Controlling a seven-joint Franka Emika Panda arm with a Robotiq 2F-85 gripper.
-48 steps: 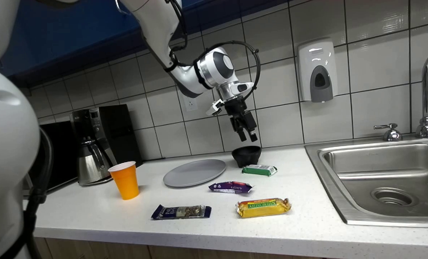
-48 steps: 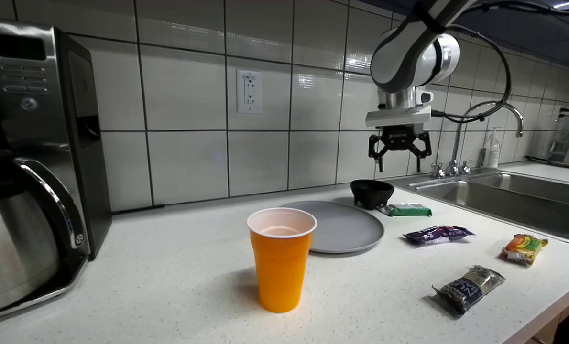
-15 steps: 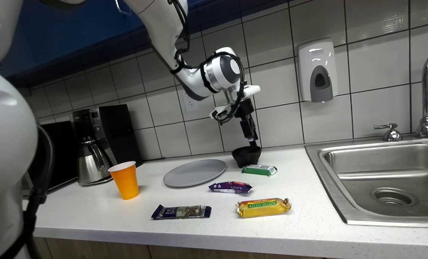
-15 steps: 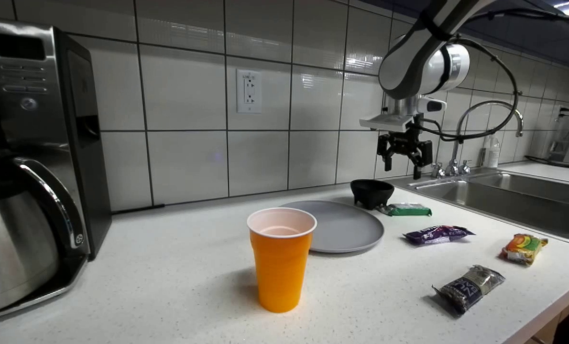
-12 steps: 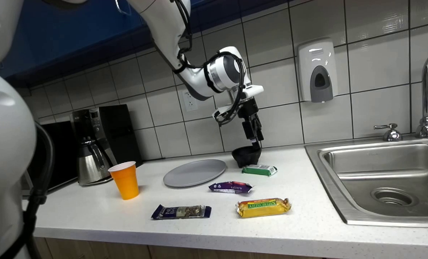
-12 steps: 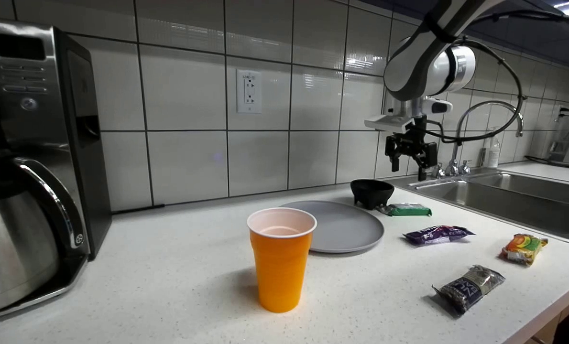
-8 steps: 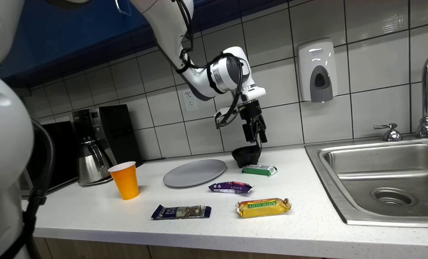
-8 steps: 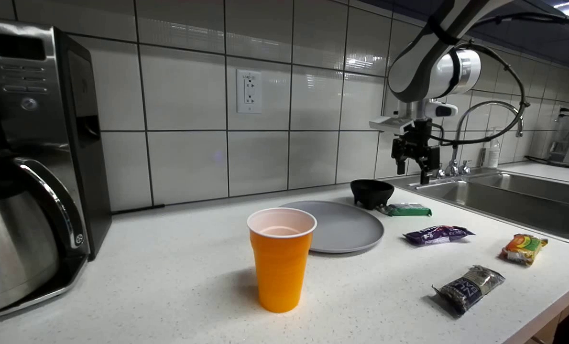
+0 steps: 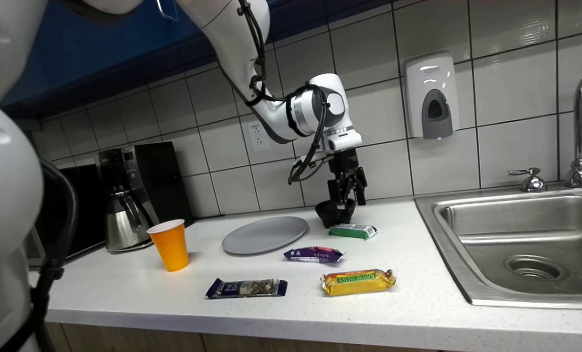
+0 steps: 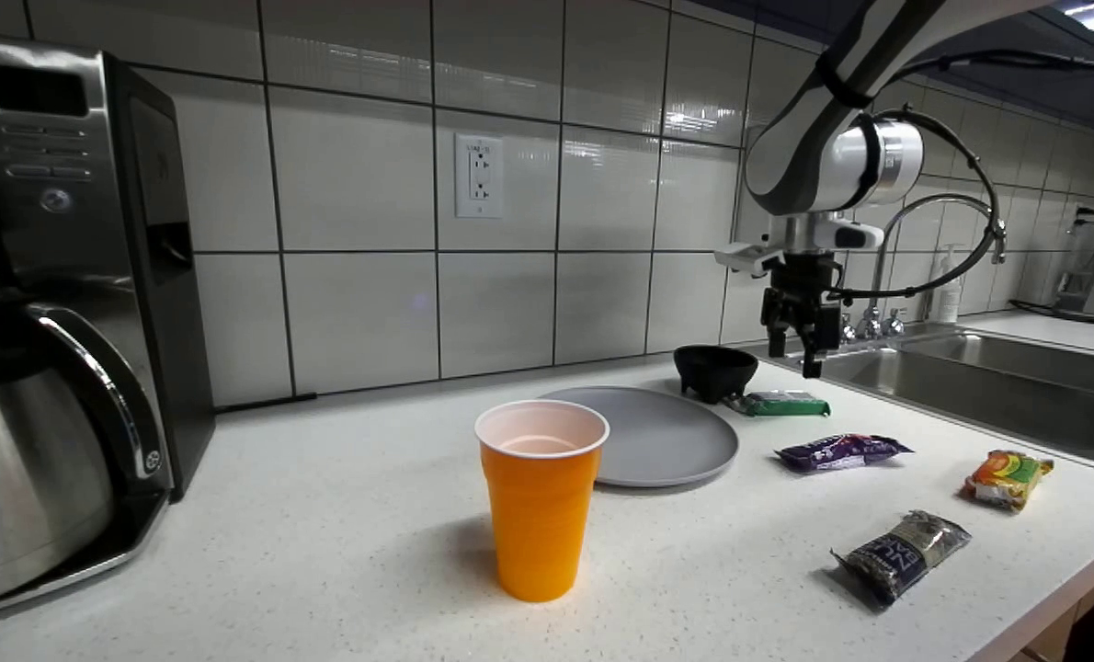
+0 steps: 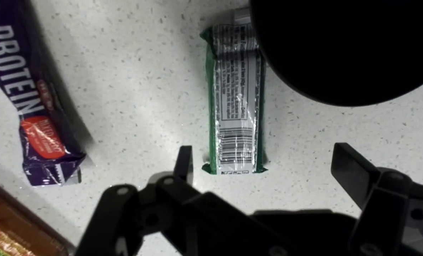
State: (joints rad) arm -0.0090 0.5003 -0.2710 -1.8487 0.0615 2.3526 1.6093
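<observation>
So the gripper [image 11: 263, 160] is spread wide with nothing in it, hanging over the counter [image 11: 144, 71]. The green-wrapped bar [image 11: 236, 106] lies flat there, upper middle of the wrist view, its lower end showing in the gap but nearer the left side. I'd call this the lining-up stage. Next move probably needs a bit of centering on the bar, then lowering, while minding the black bowl [image 11: 343, 53] at upper right.

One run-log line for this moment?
gripper: open, empty, above counter | nearest: green-wrapped bar | beside it: black bowl, upright | nearby: purple-wrapped bar, gray plate
</observation>
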